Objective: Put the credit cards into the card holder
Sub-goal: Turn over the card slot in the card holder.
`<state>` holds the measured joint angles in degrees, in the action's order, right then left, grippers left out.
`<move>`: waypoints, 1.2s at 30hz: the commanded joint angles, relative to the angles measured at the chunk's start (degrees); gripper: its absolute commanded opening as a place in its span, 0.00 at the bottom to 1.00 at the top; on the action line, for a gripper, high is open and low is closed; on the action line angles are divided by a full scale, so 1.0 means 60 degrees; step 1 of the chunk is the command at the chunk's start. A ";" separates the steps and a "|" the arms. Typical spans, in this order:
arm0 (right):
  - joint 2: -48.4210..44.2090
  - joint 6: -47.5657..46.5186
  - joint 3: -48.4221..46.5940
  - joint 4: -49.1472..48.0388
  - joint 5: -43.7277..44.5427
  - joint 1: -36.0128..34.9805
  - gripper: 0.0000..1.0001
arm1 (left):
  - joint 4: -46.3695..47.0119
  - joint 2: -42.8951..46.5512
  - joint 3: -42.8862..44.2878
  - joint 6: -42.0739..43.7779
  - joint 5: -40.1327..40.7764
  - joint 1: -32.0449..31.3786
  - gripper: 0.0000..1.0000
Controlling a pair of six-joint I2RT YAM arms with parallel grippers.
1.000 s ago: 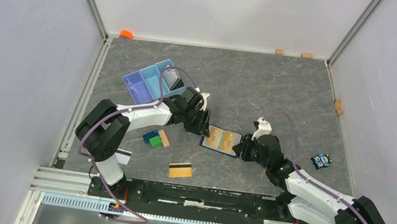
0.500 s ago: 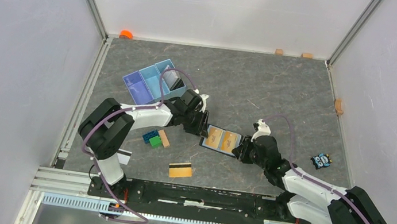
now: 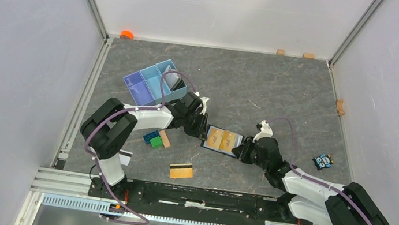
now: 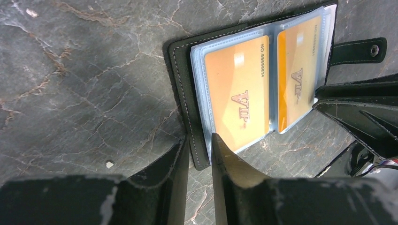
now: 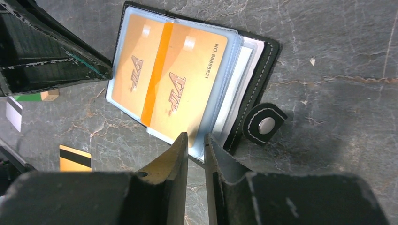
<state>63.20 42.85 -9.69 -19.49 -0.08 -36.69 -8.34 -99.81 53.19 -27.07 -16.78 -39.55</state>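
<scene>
Card holder (image 3: 223,141) is being held open, left hand (image 4: 199,146) and right hand (image 5: 195,143) at opposite edges. Next probably needs one hand releasing to fetch the loose gold card (image 3: 181,170).

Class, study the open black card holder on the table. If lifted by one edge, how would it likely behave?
The card holder would probably fold at its spine, being a soft stitched cover. Its clear sleeves look floppy and might fan open. The two cards inside likely stiffen each half.
</scene>
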 commanded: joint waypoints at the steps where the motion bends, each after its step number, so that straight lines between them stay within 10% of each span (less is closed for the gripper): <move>1: 0.0166 0.0530 0.0144 -0.1053 -0.0333 -0.0009 0.23 | 0.0474 -0.0120 -0.0176 0.0094 -0.0220 -0.0002 0.30; 18: 0.1401 0.1450 0.0873 -0.3969 -0.0979 -0.0018 0.31 | 0.0702 -0.0200 -0.0405 0.0008 -0.0206 -0.0001 0.04; 36: 0.1490 0.0792 0.0488 -0.4737 -0.1002 -0.0073 0.32 | 0.1291 -0.0095 -0.0661 -0.0264 -0.0700 -0.0004 0.02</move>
<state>71.37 50.22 -4.71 -45.76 -5.61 -36.69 -3.14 -99.83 50.39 -27.16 -18.81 -39.09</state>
